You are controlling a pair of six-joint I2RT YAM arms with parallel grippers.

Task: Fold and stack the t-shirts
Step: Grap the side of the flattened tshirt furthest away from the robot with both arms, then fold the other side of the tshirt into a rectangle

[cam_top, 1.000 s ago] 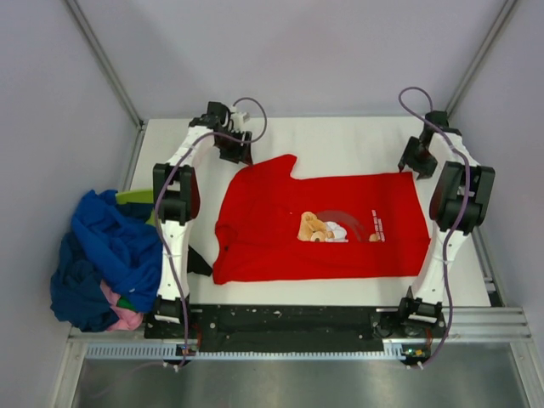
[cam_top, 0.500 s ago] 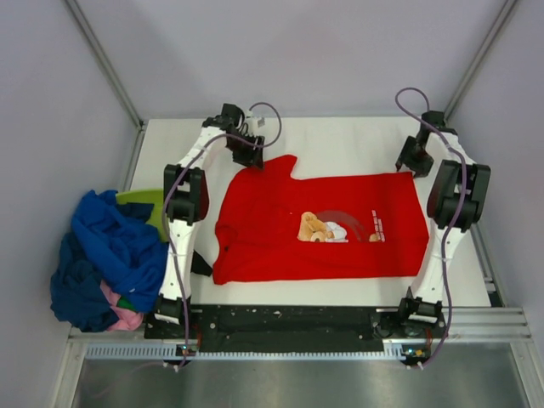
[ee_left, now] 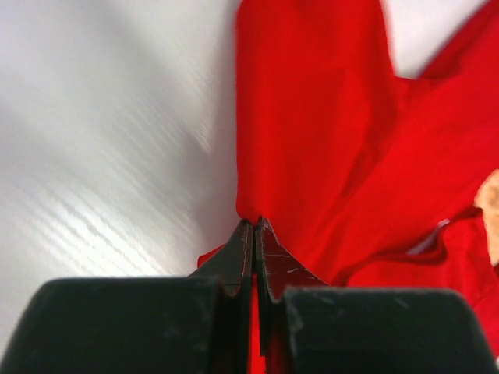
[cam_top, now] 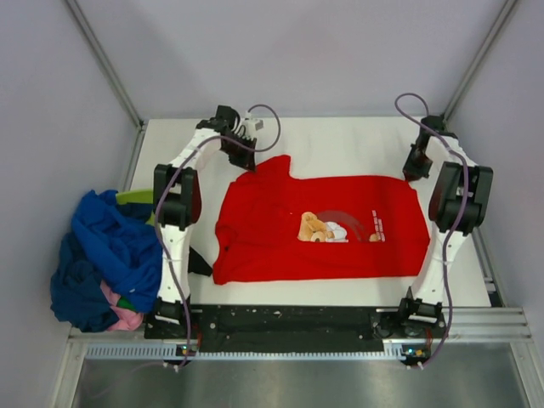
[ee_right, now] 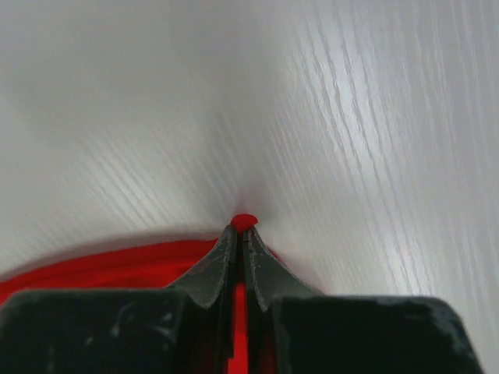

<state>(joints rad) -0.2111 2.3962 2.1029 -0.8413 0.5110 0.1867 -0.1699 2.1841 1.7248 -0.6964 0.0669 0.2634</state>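
A bright red t-shirt [cam_top: 323, 225] with a tan cartoon figure lies spread flat on the white table [cam_top: 340, 140], its far sleeve pointing to the back left. My left gripper [cam_top: 248, 163] is at the shirt's far left shoulder, shut on the red cloth [ee_left: 327, 156]; the fabric shows between its jaws at the left gripper's tips [ee_left: 255, 224]. My right gripper [cam_top: 414, 172] is at the far right corner of the hem, shut on it, with a small nub of red cloth [ee_right: 244, 221] poking out past its tips [ee_right: 239, 230].
A heap of other t-shirts [cam_top: 106, 259], royal blue, navy, lime-green and pink, lies off the table's left edge. Grey walls and metal frame rails [cam_top: 106, 64] close in the back and sides. The arm bases stand on the black strip [cam_top: 289, 321] at the near edge.
Both grippers have closed on the far edge of the red shirt. The left one moved across to the shoulder by the sleeve; the right one dropped onto the hem corner.
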